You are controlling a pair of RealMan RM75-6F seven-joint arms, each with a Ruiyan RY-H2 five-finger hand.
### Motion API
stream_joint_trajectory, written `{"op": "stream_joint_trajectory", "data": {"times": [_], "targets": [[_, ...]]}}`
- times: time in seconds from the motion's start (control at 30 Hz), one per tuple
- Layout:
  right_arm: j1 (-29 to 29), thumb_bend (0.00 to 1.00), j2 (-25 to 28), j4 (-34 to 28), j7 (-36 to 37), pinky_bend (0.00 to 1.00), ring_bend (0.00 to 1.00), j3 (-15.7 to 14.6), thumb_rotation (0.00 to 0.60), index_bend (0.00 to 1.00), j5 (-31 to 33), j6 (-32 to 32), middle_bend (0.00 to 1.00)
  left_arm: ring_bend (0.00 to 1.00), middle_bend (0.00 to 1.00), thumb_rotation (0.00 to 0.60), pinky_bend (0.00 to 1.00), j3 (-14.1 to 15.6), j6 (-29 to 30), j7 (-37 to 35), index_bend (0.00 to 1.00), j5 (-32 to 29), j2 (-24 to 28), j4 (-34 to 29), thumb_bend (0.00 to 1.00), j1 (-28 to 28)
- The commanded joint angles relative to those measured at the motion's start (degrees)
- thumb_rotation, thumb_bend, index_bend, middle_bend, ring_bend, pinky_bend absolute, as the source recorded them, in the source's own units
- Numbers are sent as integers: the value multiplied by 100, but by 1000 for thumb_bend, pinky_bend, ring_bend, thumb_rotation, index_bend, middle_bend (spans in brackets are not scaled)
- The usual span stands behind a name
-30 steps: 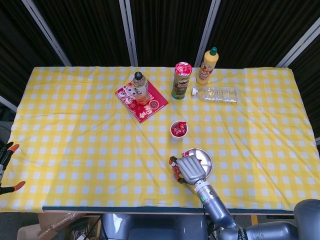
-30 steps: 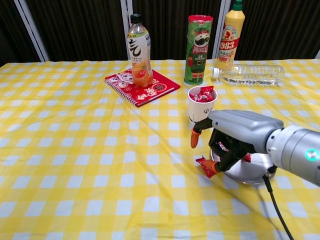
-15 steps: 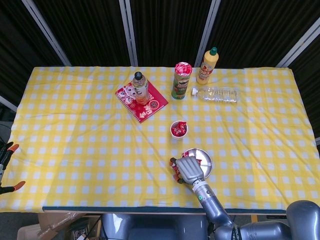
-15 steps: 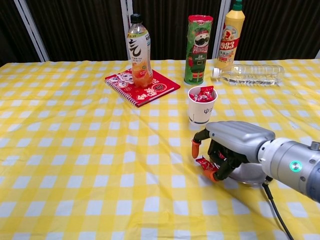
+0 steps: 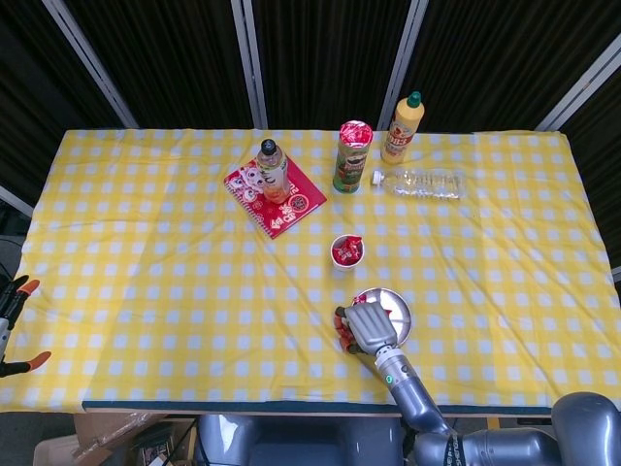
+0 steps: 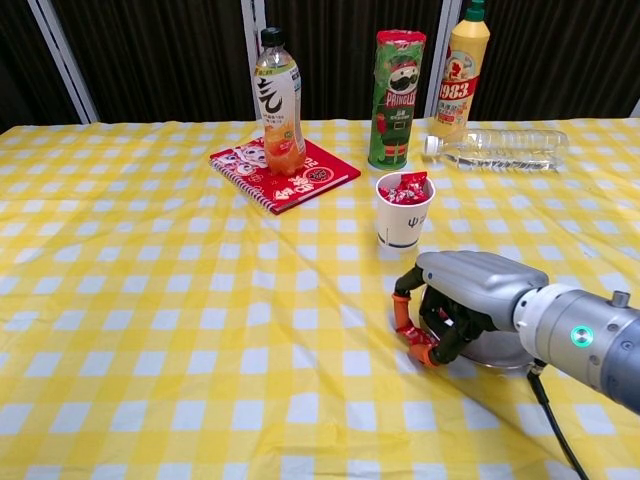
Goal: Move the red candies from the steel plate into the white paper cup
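red candy (image 6: pixel 409 333) pinched by right hand (image 6: pixel 455 303), beside steel plate (image 6: pixel 500 350), white paper cup (image 6: pixel 403 222) behind

White paper cup (image 6: pixel 404 217) upright on the yellow-checked tablecloth (image 6: pixel 150 300), roughly mid-table, a little toward the right edge; small dark mark on its side; heaped with red-wrapped candies (image 6: pixel 403 188) showing above the rim. Steel plate (image 5: pixel 393 309) just nearer the front edge than the cup and slightly to the right, round, shiny, lying flat, mostly hidden in the chest view. More red candies (image 5: pixel 374 298) on the plate's far-left part. Cannot tell how many remain there. Cup and plate near each other, not touching.
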Motion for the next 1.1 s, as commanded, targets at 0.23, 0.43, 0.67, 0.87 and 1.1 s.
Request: {"op": "stream_joint_trajectory", "data": {"times": [0.23, 0.43, 0.67, 0.87, 1.1], "targets": [[-56, 503, 60, -54, 87, 972, 855, 69, 600, 587, -48, -23, 824, 0, 0, 600, 0, 4, -17, -40, 0, -3, 9, 10, 19, -2], [-93, 513, 255, -371, 91, 972, 854, 127, 600, 593, -228, 101, 823, 0, 0, 600, 0, 8, -12, -59, 0, 9, 9, 22, 19, 0], [-113, 512, 598, -910, 77, 972, 855, 289, 600, 593, -408, 264, 824, 0, 0, 600, 0, 11, -4, -61, 0, 18, 4, 28, 19, 4], [84, 513, 956, -1278, 159, 972, 854, 967, 600, 593, 19, 213, 824, 0, 0, 600, 0, 12, 9, -32, 0, 20, 2, 15, 19, 10], [403, 513, 1020, -1051, 97, 972, 855, 1423, 600, 593, 399, 86, 823, 0, 0, 600, 0, 10, -10, 7, 0, 3, -2, 7, 19, 2]]}}
